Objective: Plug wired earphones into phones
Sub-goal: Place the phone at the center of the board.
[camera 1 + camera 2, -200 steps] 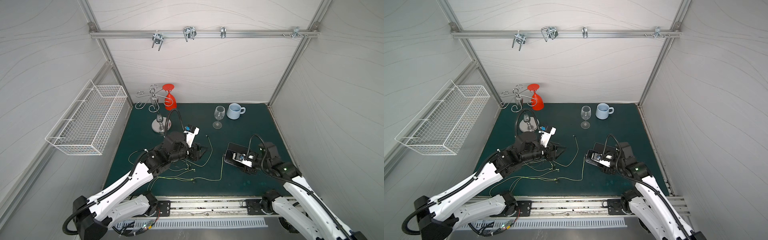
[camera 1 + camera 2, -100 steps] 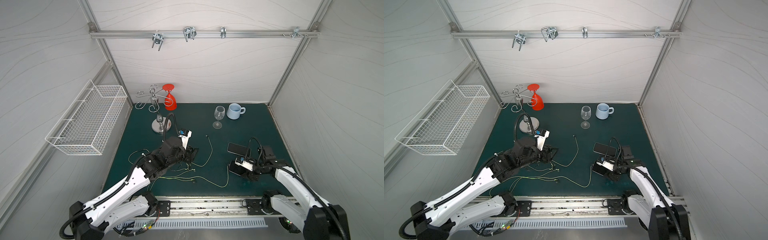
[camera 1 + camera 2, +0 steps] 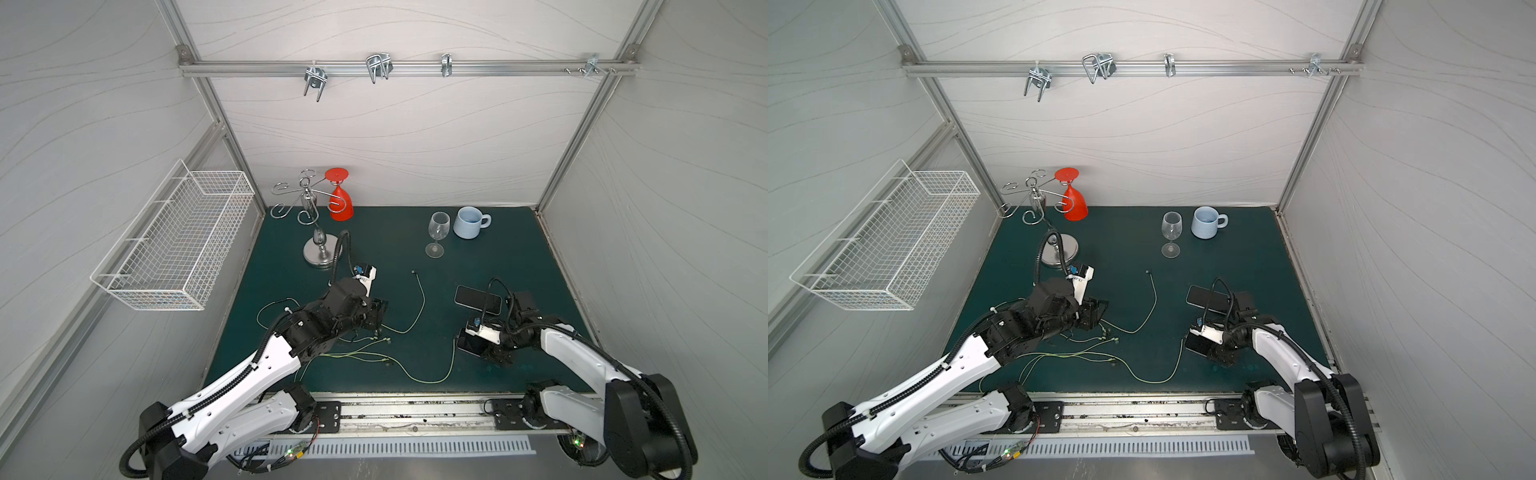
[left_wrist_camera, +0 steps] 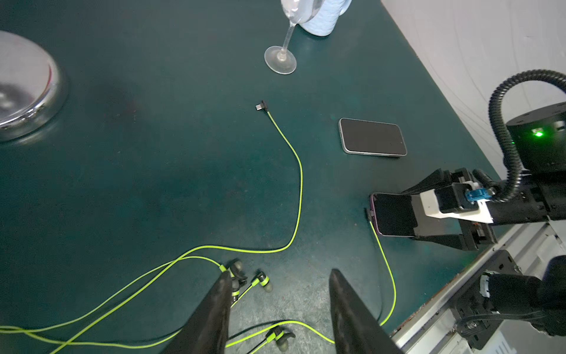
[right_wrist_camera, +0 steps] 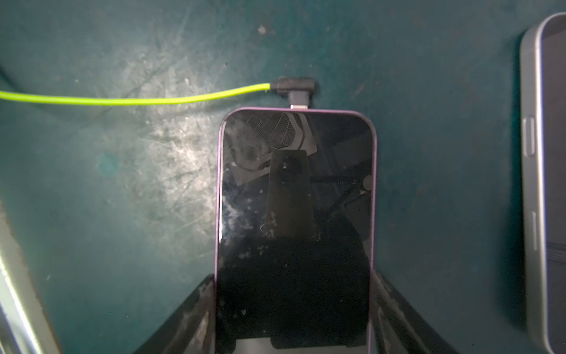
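Observation:
A purple-edged phone (image 5: 294,214) lies on the green mat near the front right, also seen in a top view (image 3: 467,344). My right gripper (image 5: 292,306) is shut on the phone's long sides. A dark angled plug (image 5: 295,89) on a yellow-green cord (image 5: 153,99) sits in the phone's end. The second phone (image 3: 478,300) lies flat just behind it, untouched. The other earphones' plug (image 4: 261,106) lies loose mid-mat. My left gripper (image 4: 278,275) hangs open and empty over the earbuds (image 4: 263,280); it shows in both top views (image 3: 1098,309).
A wine glass (image 3: 437,232) and a blue mug (image 3: 469,222) stand at the back. A chrome glass rack (image 3: 318,253) with a red glass (image 3: 340,203) is at the back left. A wire basket (image 3: 178,245) hangs on the left wall. Cords sprawl near the front rail (image 3: 415,409).
My right arm has drawn the purple-edged phone toward the front and set it flat on the mat; its cord loop followed. My left gripper has pulled back slightly.

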Tool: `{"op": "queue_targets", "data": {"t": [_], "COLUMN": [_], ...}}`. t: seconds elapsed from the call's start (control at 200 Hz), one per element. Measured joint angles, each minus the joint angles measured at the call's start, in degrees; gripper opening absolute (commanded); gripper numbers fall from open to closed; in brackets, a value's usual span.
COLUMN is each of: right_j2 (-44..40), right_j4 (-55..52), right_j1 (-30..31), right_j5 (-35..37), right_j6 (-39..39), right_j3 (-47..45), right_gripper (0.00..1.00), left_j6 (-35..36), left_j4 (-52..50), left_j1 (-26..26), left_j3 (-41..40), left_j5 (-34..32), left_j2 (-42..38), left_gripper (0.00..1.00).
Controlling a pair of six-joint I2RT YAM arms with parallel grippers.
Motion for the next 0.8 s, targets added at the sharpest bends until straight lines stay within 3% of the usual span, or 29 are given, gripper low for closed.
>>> {"op": "queue_targets", "data": {"t": [0.03, 0.24, 0.475, 0.62, 0.795], "right_j2": [0.02, -2.97, -15.43, -21.14, -20.0], "right_j4": [0.22, -3.76, -10.62, -8.09, -8.09], "right_j1": [0.28, 1.64, 1.92, 1.99, 2.01], "right_j5": [0.24, 1.97, 0.83, 2.01, 5.11], "right_j6": [-0.02, 1.14, 9.05, 26.43, 48.17], "right_j3": [0.13, 2.73, 11.1, 16.04, 24.74], "right_gripper": [0.99, 0.99, 0.99, 0.99, 0.81], "left_j6": [-0.2, -3.02, -7.04, -9.4, -10.99], "left_j4": [-0.44, -4.09, -7.06, -7.43, -7.06], "left_j1": [0.0, 0.0, 0.0, 0.0, 0.0], "left_j3": [0.02, 2.27, 14.1, 21.46, 28.04], "left_j5": [-0.44, -4.09, -4.0, -1.68, 0.46], "left_j2": [0.2, 4.48, 20.74, 33.18, 46.69], "left_gripper": [0.53, 0.51, 0.39, 0.37, 0.35]}}
